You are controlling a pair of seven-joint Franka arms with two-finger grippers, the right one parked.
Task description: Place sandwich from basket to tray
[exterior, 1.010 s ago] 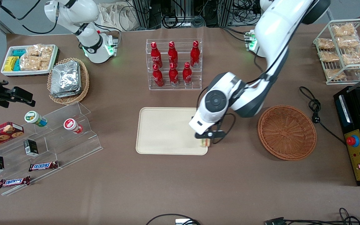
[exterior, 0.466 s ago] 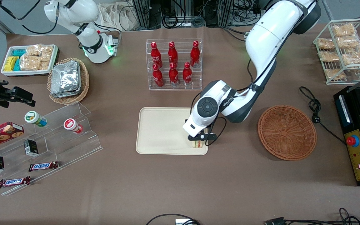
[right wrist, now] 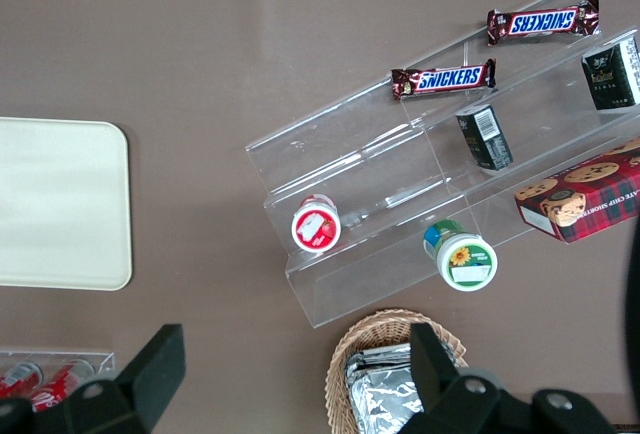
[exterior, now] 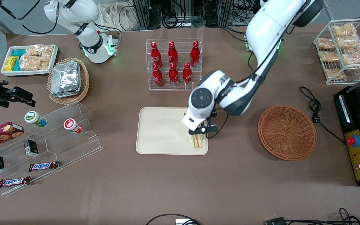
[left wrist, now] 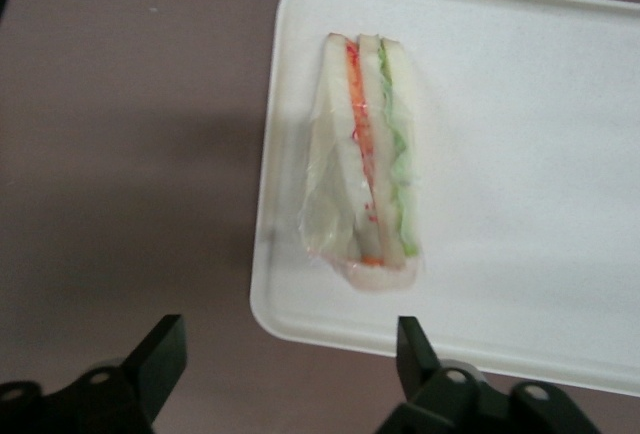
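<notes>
I see the sandwich (exterior: 196, 142) standing on its edge on the tray (exterior: 161, 131), in the tray's corner nearest the front camera on the working arm's side, with its red and green filling stripes facing up in the left wrist view (left wrist: 365, 166). My gripper (exterior: 199, 131) has let go: its fingers (left wrist: 160, 354) stand wide apart with nothing between them, and it hangs above the sandwich, clear of it. Half a second ago the fingers were down on the wedge at that same corner, and a second ago the sandwich was still in the grasp right at the tray's rim; since then the wrist has risen and pulled back toward the rack of red cola bottles (exterior: 173, 64). The tray (left wrist: 520, 154) itself has not shifted. The reddish-brown wicker basket (exterior: 287, 132) sits well apart from the tray toward the working arm's end of the table, unchanged, with no sandwich in it.
</notes>
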